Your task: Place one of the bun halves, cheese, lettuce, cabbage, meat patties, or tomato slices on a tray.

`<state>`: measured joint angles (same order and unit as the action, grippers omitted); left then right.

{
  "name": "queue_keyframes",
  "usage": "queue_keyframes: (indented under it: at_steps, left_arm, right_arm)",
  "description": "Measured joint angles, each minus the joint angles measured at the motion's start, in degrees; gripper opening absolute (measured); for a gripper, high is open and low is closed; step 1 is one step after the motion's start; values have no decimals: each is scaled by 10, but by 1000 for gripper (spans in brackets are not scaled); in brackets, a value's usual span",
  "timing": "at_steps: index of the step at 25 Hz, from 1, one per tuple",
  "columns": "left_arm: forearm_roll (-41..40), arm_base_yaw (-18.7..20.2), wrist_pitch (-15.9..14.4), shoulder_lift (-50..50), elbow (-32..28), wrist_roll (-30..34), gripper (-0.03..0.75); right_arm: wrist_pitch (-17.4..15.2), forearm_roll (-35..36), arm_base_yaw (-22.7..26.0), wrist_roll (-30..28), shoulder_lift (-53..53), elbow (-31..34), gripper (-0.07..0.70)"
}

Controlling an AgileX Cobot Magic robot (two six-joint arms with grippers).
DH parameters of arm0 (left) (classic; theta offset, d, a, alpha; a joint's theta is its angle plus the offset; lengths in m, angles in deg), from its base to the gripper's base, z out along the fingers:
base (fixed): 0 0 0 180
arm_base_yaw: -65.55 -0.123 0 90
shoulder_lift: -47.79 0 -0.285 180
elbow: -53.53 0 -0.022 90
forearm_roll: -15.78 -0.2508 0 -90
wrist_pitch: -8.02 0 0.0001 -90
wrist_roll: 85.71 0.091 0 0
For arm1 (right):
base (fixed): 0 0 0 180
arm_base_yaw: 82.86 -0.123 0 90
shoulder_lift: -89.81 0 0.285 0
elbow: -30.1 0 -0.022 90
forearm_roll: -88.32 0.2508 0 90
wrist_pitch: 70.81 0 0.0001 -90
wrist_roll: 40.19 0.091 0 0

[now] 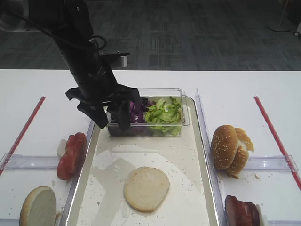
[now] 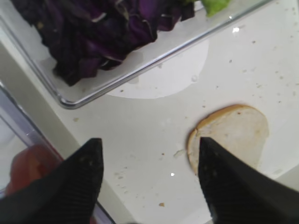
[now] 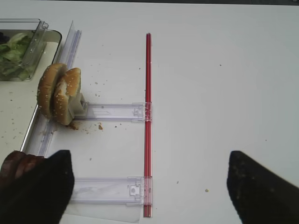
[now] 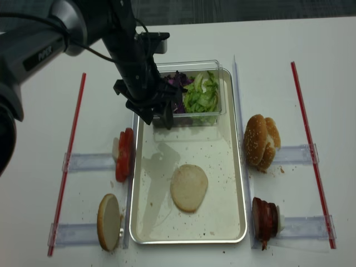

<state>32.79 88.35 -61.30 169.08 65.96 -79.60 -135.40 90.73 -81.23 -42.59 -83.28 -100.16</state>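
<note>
Left wrist: cabbage (image 2: 103,32) beyond tool (image 2: 149,177).

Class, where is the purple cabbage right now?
In the high view the cabbage fills the clear tub's left half, beside the lettuce, under the left gripper.

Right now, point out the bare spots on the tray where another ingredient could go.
Free floor on the tray: the band between the clear tub and the bun half, plus strips either side of that bun. The far end is crowded: the tub holds cabbage and lettuce, with the open left gripper above.
</note>
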Motion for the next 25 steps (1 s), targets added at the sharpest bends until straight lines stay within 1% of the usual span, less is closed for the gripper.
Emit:
queue_keyframes:
  at_steps: [4, 7, 14, 19, 25]
  left_arm:
    - [-34, -1, -1, 0, 1, -21, 410]
    - [-36, -12, -1, 1, 1, -30, 410]
    - [-48, -73, -2, 1, 1, -30, 410]
    - [-104, -115, -2, 1, 1, -30, 410]
    - [-123, -154, -2, 1, 1, -31, 410]
  right_arm:
    - [0, 0, 0, 0, 0, 0, 676]
    - [0, 0, 0, 0, 0, 0, 676]
    - [0, 0, 0, 0, 0, 0, 676]
    - [0, 0, 0, 0, 0, 0, 676]
    - [0, 0, 0, 0, 0, 0, 676]
